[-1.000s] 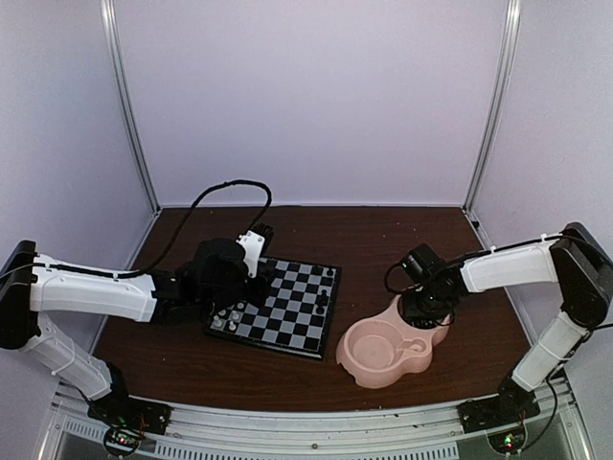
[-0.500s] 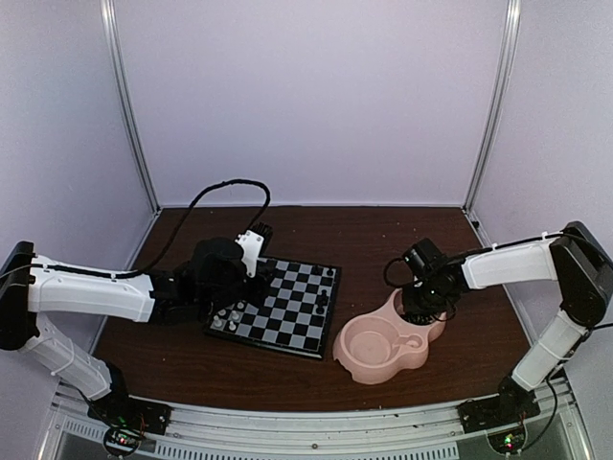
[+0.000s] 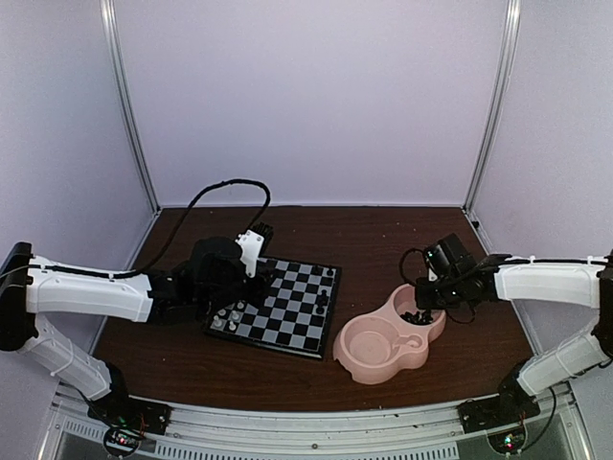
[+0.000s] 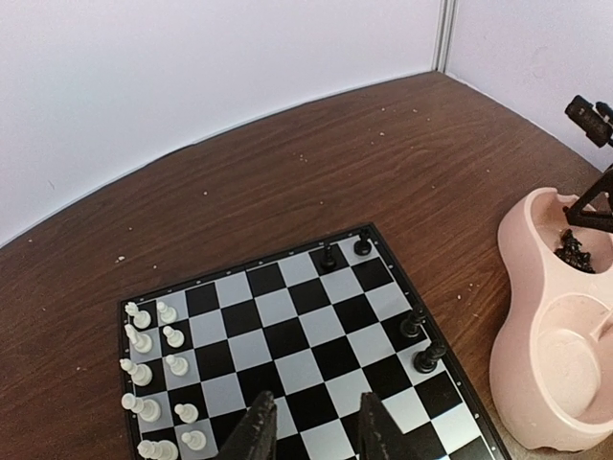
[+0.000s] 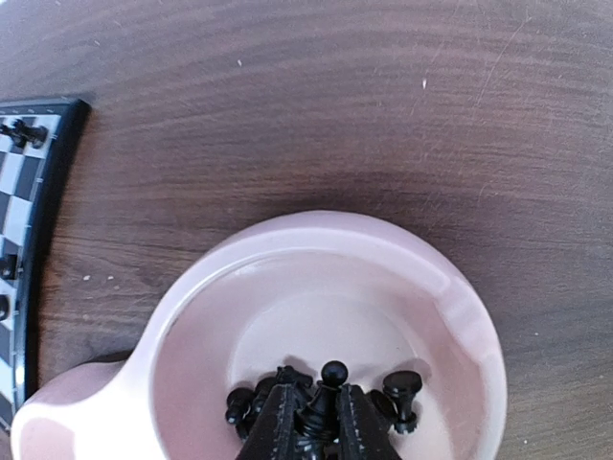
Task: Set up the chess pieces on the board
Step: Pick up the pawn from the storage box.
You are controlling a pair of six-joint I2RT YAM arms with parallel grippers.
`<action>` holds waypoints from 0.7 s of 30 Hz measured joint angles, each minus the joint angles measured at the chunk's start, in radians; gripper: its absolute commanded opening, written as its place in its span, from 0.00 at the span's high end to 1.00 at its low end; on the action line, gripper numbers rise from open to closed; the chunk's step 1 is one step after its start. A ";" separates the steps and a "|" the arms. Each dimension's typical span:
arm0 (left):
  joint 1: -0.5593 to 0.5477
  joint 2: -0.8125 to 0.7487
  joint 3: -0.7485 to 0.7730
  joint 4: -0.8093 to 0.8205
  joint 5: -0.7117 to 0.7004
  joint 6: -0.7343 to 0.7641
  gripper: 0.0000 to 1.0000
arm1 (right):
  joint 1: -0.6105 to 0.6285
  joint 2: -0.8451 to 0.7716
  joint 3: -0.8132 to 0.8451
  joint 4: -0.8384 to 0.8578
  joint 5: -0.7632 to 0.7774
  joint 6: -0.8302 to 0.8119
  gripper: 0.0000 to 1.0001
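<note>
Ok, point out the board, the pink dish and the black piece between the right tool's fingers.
board [image 4: 287, 337]: left wrist view, a bare mid-board square.
pink dish [image 5: 316, 230]: right wrist view, far rim of the bowl.
black piece [image 5: 333, 371]: right wrist view, its round head.

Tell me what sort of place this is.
Probably a robotics lab test cell: a brown table walled in by plain pale panels on metal posts, with a chessboard and pink dish as props.
</note>
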 measured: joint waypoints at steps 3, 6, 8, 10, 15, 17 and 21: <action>0.000 -0.004 0.000 -0.001 0.006 0.000 0.69 | 0.000 -0.074 -0.031 0.011 -0.001 -0.006 0.92; 0.000 -0.011 0.000 -0.001 0.009 0.000 0.69 | 0.000 -0.128 -0.048 0.026 -0.008 -0.016 0.92; 0.000 -0.015 0.000 -0.002 0.010 0.000 0.69 | 0.000 -0.154 -0.060 0.043 -0.021 -0.024 0.91; 0.000 -0.016 0.000 -0.001 0.010 0.000 0.69 | 0.000 -0.175 -0.076 0.069 -0.053 -0.031 0.91; 0.003 -0.017 0.000 -0.005 0.010 -0.032 0.70 | 0.024 -0.189 -0.103 0.130 -0.135 -0.053 0.89; 0.014 -0.017 -0.001 -0.008 0.020 -0.062 0.71 | 0.057 -0.189 -0.105 0.159 -0.154 -0.063 0.88; 0.089 -0.039 -0.044 0.001 0.082 -0.145 0.71 | 0.168 -0.185 -0.098 0.214 -0.174 -0.096 0.88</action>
